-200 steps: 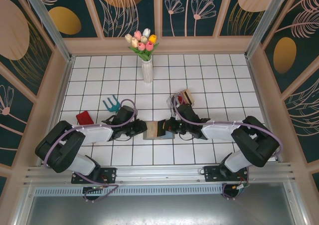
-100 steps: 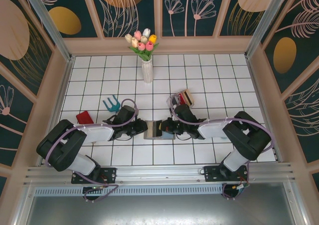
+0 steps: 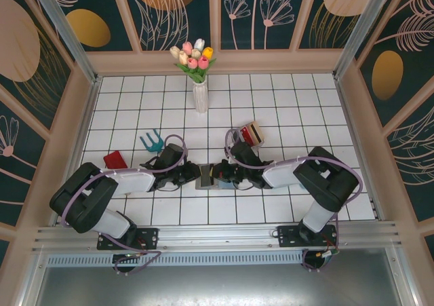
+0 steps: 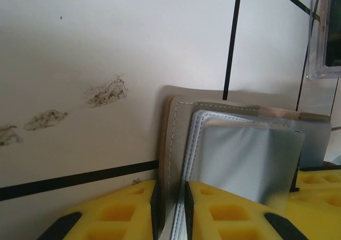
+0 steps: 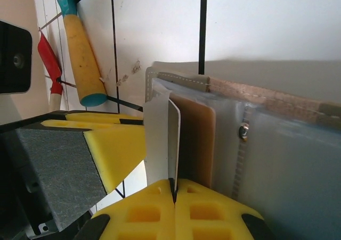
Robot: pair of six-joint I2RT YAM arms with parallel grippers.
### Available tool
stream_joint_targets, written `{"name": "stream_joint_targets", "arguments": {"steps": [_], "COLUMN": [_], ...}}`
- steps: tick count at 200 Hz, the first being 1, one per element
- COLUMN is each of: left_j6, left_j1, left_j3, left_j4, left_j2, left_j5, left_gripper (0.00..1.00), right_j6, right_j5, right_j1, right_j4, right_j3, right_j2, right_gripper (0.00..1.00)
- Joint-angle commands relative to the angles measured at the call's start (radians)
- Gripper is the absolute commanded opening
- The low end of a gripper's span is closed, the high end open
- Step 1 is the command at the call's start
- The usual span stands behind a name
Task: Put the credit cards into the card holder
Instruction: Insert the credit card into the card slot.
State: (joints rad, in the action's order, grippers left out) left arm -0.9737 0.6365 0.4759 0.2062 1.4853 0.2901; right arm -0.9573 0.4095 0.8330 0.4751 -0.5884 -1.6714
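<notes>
The grey card holder (image 3: 205,182) lies open on the tiles between both arms. In the left wrist view, my left gripper (image 4: 170,193) is part open around the stitched edge of its cover (image 4: 175,139), with the clear sleeves (image 4: 245,155) spread beside it. My right gripper (image 5: 174,183) is shut on a thin credit card (image 5: 171,139), held on edge over the card holder's (image 5: 290,165) slots, right next to a tan card (image 5: 196,139) that sits in a pocket. From above, the left gripper (image 3: 190,177) and the right gripper (image 3: 218,176) nearly meet. A red hand shovel lies far left.
A clear upright rack (image 3: 252,132) with more cards stands behind the right arm. A teal hand rake (image 3: 152,140) with a yellow handle (image 5: 82,54) lies behind the left arm. A white vase of tulips (image 3: 200,92) stands mid-back. Walls enclose the tiled floor.
My right arm has slid left, bringing its card further across the card holder. The left gripper stays part open and has not moved.
</notes>
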Motion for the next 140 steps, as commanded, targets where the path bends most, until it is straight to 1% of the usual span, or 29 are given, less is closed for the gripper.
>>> {"name": "stream_joint_targets", "arguments": {"steps": [1,20,33,46,66,81,107,125,140], "left_j6": [-0.008,-0.007,-0.005,-0.001,0.003,0.003,-0.001,0.0,-0.002], "left_j1": [0.012,0.012,0.012,0.012,0.012,0.012,0.014,0.013,0.013], "left_j3": [-0.015,-0.007,-0.008,-0.008,-0.008,-0.008,-0.009,-0.013,-0.01], "left_j4": [-0.023,-0.031,-0.037,-0.049,-0.054,-0.048,-0.032,-0.03,-0.028], "left_j2": [-0.009,-0.011,-0.016,-0.02,-0.019,-0.013,-0.014,-0.016,-0.022], "left_j5": [-0.014,-0.019,-0.026,-0.037,-0.042,-0.037,-0.026,-0.023,-0.021], "left_gripper": [0.25,0.25,0.25,0.24,0.24,0.24,0.24,0.24,0.24], "right_j6": [-0.001,0.031,0.051,0.066,0.085,0.088,0.083,0.08,0.086], "right_j5": [-0.012,-0.061,-0.085,-0.101,-0.119,-0.088,-0.052,-0.019,0.0], "right_j1": [0.012,0.009,0.005,0.003,-0.003,-0.008,-0.002,0.002,0.002], "right_j4": [-0.049,-0.143,-0.199,-0.253,-0.294,-0.273,-0.238,-0.201,-0.191], "right_j3": [-0.021,-0.034,-0.038,-0.044,-0.046,-0.048,-0.073,-0.091,-0.11], "right_j2": [-0.012,0.029,0.063,0.091,0.116,0.103,0.051,0.02,0.01], "right_gripper": [0.11,0.19,0.21,0.29,0.3,0.24,0.19,0.12,0.1]}}
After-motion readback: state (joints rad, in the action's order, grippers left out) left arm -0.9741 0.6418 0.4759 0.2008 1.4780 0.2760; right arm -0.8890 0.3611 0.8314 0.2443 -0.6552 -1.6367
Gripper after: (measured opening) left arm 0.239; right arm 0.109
